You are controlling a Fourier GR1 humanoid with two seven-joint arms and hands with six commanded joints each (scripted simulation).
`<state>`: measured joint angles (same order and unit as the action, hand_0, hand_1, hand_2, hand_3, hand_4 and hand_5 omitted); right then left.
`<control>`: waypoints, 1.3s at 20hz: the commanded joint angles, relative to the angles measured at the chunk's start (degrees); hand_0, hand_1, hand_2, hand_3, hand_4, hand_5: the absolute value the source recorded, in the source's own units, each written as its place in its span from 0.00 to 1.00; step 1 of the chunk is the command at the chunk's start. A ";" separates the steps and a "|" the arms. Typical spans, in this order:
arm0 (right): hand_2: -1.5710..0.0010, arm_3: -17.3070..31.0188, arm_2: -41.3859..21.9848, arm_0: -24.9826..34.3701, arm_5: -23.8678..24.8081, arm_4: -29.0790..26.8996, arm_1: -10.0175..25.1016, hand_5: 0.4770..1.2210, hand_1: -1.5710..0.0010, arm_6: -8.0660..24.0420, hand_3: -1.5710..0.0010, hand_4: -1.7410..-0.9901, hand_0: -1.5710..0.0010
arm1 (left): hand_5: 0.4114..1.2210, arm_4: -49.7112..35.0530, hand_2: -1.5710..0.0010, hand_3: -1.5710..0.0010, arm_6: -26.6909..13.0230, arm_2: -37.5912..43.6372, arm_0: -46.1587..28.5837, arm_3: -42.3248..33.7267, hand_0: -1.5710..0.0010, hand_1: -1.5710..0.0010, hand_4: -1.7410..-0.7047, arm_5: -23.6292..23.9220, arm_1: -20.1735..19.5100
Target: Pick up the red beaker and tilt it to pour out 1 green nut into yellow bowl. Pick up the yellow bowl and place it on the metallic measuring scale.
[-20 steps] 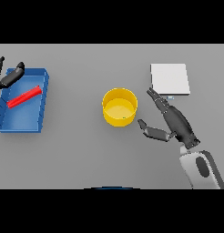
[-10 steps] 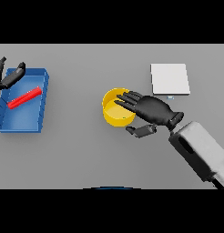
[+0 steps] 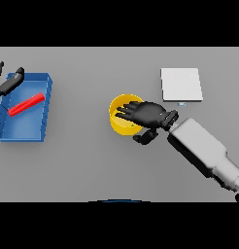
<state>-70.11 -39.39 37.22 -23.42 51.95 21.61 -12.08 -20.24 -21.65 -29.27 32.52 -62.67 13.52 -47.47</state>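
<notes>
Item: yellow bowl point(image 3: 120, 121). Sits on the desk directly under my right hand point(image 3: 148, 114), whose straight, spread fingers lie over its opening and grasp nothing. I judge it light, rigid and smooth; take it by the rim, thumb outside. Round, mouth up, no long axis. A green speck inside may be the nut; I can't be sure.

Metallic measuring scale point(image 3: 181, 84): beyond the hand, to its right.

Red beaker point(image 3: 26, 104): far to the hand's left, lying in the blue tray point(image 3: 24, 130), long axis diagonal.

Left hand point(image 3: 8, 82): at the tray's far corner, relaxed, empty.
</notes>
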 commanded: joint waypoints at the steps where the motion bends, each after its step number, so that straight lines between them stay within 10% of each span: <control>1: 1.00 0.84 -0.77 0.83 -0.60 0.45 -0.33 0.31 1.00 -0.32 1.00 0.65 1.00 | 0.34 -0.17 1.00 1.00 0.15 0.12 -0.22 -0.05 1.00 1.00 0.98 0.16 0.08; 11: 0.99 6.75 -1.35 4.38 -5.05 -0.14 -3.43 0.45 0.99 1.56 0.97 0.54 1.00 | 0.34 -0.65 1.00 1.00 1.12 0.33 -1.75 -1.64 1.00 1.00 0.99 0.21 -0.74; 18: 0.36 6.88 -2.23 4.24 -5.05 0.19 -2.66 0.85 0.29 -0.92 0.54 0.21 0.27 | 0.35 -0.66 1.00 1.00 0.83 0.55 -1.04 -2.01 1.00 1.00 0.98 0.10 -1.17; 26: 0.17 6.62 -2.02 3.94 -2.07 -0.42 -2.22 0.97 0.05 -1.71 0.20 0.04 0.04 | 0.35 -0.66 1.00 1.00 0.94 0.41 -0.97 -1.70 1.00 1.00 0.99 -0.88 -1.57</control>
<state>-63.48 -41.42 41.16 -25.48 51.52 19.39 -13.84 -20.88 -20.71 -28.85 31.56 -64.36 12.66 -49.06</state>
